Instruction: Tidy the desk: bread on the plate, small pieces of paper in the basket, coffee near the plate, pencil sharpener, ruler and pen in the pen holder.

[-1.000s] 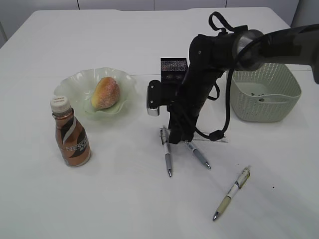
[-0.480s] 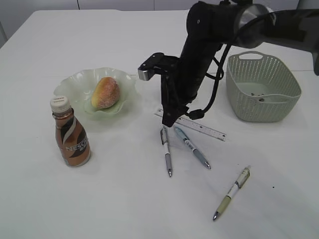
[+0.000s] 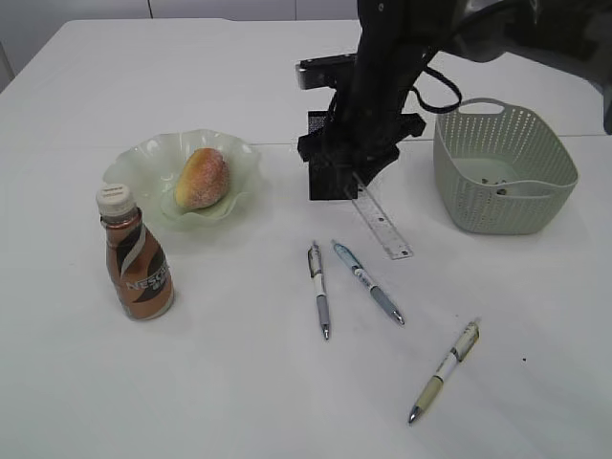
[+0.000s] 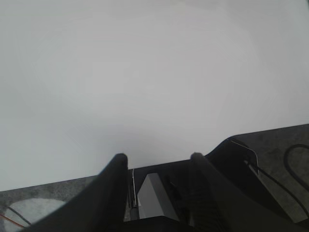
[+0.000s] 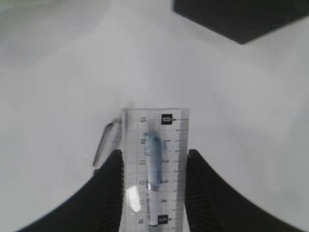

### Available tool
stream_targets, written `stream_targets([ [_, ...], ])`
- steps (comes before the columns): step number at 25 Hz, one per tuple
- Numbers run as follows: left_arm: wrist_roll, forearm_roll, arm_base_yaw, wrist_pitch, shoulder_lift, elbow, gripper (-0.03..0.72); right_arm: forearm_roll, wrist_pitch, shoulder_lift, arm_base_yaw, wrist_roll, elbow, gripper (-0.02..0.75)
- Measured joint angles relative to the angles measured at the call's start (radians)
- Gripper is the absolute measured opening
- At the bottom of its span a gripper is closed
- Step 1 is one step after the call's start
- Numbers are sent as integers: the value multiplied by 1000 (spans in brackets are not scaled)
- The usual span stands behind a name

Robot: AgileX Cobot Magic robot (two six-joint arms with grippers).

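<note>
My right gripper (image 3: 356,174) is shut on a clear ruler (image 3: 384,228), which slants down from it above the table, just right of the black pen holder (image 3: 325,167). In the right wrist view the ruler (image 5: 153,145) fills the gap between the fingers, and a blue pen (image 5: 153,164) shows through it. Three pens (image 3: 318,290) (image 3: 368,282) (image 3: 445,371) lie on the table. The bread (image 3: 203,178) rests on the green plate (image 3: 134,158), with the coffee bottle (image 3: 136,258) in front. My left gripper (image 4: 155,157) is open and empty. The pencil sharpener is out of view.
A pale green basket (image 3: 535,215) stands at the right with a few small bits on its floor. The pen holder's corner (image 5: 241,19) shows at the top right of the right wrist view. The left wrist view holds only white table and arm base.
The right arm has risen from the pens with the ruler in its grip and swung back toward the pen holder. The ruler now hangs off the table.
</note>
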Motion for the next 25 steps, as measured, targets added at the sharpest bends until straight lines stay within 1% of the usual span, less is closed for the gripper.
stream_targets([
  [2,0,-6,0,0,0,0,307,-80,-7,0,0,130,0,297],
  [5,0,-25,0,0,0,0,307,-129,-45,0,0,201,0,297],
  [12,0,-32,0,0,0,0,307,-165,-208,0,0,217,-2,296],
  [20,0,-33,0,0,0,0,307,-281,-479,-68,0,280,-2,296],
  [25,0,-33,0,0,0,0,307,-314,-606,-93,0,292,-2,296],
])
